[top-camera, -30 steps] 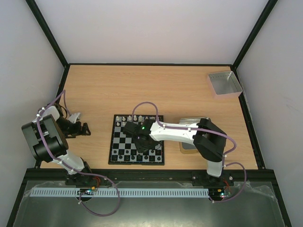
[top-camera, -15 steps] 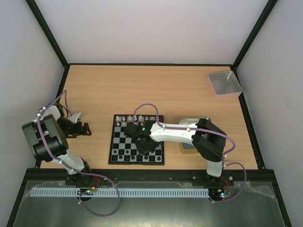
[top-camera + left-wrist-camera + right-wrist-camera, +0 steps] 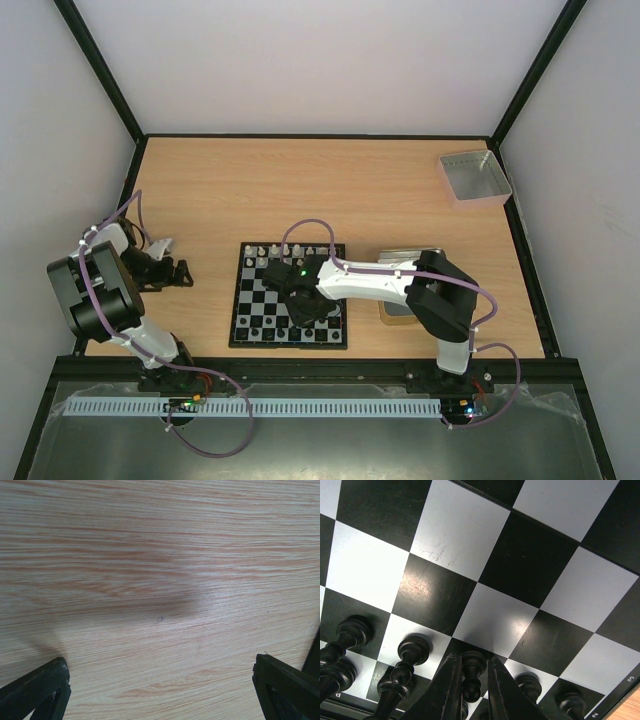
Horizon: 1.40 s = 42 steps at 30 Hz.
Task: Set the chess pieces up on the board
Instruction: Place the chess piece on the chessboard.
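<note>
The chessboard [image 3: 262, 300] is chequered black and white inside a thin black border, on a pale, wood-grained table [image 3: 160, 555]. It carries silvery-white pieces [image 3: 275, 249] and glossy black pieces [image 3: 405, 665]. A black pawn [image 3: 471, 680] sits in the black right gripper [image 3: 472, 659]. The tray [image 3: 474, 177] is grey.

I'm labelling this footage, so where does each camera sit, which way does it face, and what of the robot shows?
Top external: fixed above and behind the bases, looking down on the table and board; left arm and right arm show.
Left wrist: on the left arm, facing bare table; the open left pincer shows.
Right wrist: low over the board; right pincer grips a black piece.
Shared: top and right wrist both see the board.
</note>
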Each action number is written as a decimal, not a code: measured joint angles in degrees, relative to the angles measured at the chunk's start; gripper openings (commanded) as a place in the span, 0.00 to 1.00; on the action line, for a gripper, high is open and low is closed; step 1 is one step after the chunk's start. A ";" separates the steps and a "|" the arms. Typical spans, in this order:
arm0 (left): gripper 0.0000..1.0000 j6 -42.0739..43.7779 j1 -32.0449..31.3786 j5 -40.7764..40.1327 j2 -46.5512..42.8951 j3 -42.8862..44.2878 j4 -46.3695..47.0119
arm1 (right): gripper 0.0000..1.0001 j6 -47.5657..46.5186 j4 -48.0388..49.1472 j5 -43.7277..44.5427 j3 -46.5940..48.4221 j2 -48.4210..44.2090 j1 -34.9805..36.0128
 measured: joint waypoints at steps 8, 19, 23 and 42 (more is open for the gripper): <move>0.99 -0.04 -0.02 0.00 0.02 0.00 0.00 | 0.10 0.04 0.17 -0.63 -0.35 0.00 0.00; 0.99 -0.11 -0.02 -0.02 0.09 0.00 0.00 | 0.08 0.42 0.48 -1.18 -0.85 0.00 0.00; 0.99 -0.13 -0.02 -0.02 0.09 0.00 0.00 | 0.08 0.42 0.50 -1.33 -0.83 0.00 0.00; 0.99 -0.13 -0.85 -0.04 0.33 0.00 0.00 | 0.09 0.50 0.48 -1.68 -0.85 0.00 0.02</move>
